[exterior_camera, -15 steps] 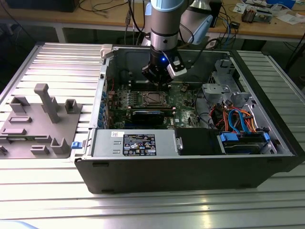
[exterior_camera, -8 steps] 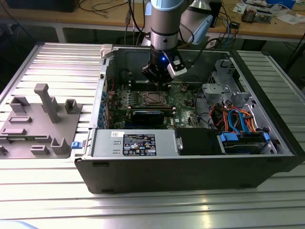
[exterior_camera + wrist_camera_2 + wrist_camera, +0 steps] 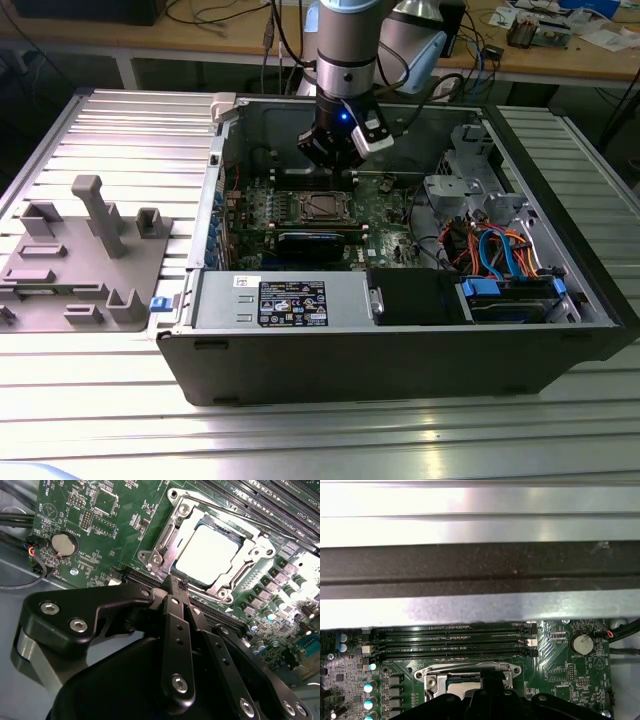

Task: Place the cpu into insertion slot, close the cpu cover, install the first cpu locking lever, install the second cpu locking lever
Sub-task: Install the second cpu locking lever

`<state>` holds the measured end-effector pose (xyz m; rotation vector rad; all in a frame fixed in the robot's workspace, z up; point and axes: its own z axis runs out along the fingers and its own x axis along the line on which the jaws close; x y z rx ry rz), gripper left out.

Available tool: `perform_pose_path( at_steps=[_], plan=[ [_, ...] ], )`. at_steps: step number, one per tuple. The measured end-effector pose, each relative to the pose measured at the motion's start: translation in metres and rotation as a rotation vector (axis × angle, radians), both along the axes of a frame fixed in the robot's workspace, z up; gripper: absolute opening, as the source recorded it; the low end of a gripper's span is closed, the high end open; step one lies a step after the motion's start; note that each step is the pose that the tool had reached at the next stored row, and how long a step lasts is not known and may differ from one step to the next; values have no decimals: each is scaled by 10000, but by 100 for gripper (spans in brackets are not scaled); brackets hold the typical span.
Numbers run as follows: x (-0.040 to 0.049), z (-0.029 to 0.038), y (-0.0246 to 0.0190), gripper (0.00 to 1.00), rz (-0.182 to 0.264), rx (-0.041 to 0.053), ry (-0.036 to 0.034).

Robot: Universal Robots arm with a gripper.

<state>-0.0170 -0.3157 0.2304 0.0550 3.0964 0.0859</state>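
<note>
- On the exterior view's left, a grey fixture tray (image 3: 85, 255) with upright posts lies on the ribbed metal table (image 3: 110, 130), just beside the open computer case (image 3: 400, 340).
- Inside the case, the green motherboard (image 3: 385, 205) lies flat; the insertion slot (image 3: 322, 207) sits near its middle, with the cpu (image 3: 209, 555) seated in it, its silver top showing.
- The cpu cover (image 3: 162, 542) lies closed around the chip, framing it.
- The gripper (image 3: 181, 586) hangs just above the socket's edge, fingers (image 3: 175, 610) drawn narrow together, holding nothing.
- In the second wrist view, a coin battery (image 3: 64, 544) sits on the board, well apart from the socket.
- On the exterior view's right, orange and blue cables (image 3: 500, 250) run by the drive bay.
</note>
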Motion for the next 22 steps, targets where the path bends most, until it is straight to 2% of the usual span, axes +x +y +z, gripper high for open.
perform_pose_path(
  at_steps=[9,17,22],
  plan=[
    [0,0,-10,11,1,-2,0],
    [0,0,-91,11,-1,-11,0],
    [0,0,-101,11,0,-21,0]
  ],
)
